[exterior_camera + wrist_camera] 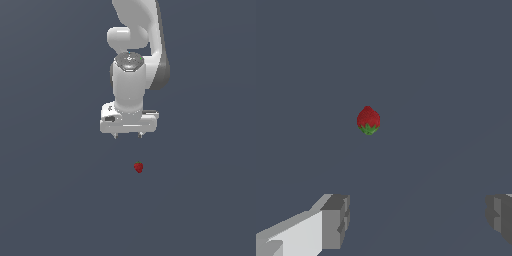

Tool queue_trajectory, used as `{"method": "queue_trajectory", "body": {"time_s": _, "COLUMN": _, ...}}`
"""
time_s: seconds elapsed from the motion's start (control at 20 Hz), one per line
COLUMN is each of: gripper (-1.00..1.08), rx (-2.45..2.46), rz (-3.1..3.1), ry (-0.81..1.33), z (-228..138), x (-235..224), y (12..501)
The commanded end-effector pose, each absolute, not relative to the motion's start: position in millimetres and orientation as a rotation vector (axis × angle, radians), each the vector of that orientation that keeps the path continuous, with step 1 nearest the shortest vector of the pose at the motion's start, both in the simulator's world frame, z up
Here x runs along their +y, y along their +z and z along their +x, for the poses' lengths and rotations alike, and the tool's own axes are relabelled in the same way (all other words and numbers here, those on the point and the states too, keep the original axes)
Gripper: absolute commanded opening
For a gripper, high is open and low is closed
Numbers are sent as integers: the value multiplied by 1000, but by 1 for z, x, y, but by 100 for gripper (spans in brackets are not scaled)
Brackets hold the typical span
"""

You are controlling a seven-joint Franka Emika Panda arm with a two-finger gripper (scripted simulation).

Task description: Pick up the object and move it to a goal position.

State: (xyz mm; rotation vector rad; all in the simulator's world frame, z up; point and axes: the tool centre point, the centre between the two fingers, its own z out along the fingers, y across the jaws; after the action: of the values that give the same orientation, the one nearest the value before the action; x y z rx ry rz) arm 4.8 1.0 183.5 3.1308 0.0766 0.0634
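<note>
1. Tool (pixel 128 135) hangs above the tabletop (pixel 50 200), jaws spread wide, gripping nothing.
2. Strawberry (pixel 138 167) sits on the tabletop, well clear of both fingers (pixel 336 220).
3. Risk: it's tiny, rounded and bumpy, so an off-centre close could squirt it sideways.
4. Dark red skin, green leafy cap; tool smooth white.

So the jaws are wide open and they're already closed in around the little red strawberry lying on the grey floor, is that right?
Not quite. The gripper is wide open, but it is not around the strawberry. The wrist view shows the berry lying clear of both fingers, with bare floor between them, and the exterior view shows a gap too. The rest holds.
</note>
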Motion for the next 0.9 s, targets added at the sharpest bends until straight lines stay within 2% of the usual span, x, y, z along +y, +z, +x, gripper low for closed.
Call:
{"method": "queue_trajectory", "body": {"time_s": 0.0, "gripper": 100, "rx": 77, "rz": 3131, "ry": 63, "z": 5, "x": 1, "y": 184}}
{"method": "queue_trajectory", "body": {"time_s": 0.85, "gripper": 100, "rx": 75, "rz": 3138, "ry": 54, "z": 12, "x": 18, "y": 184}}
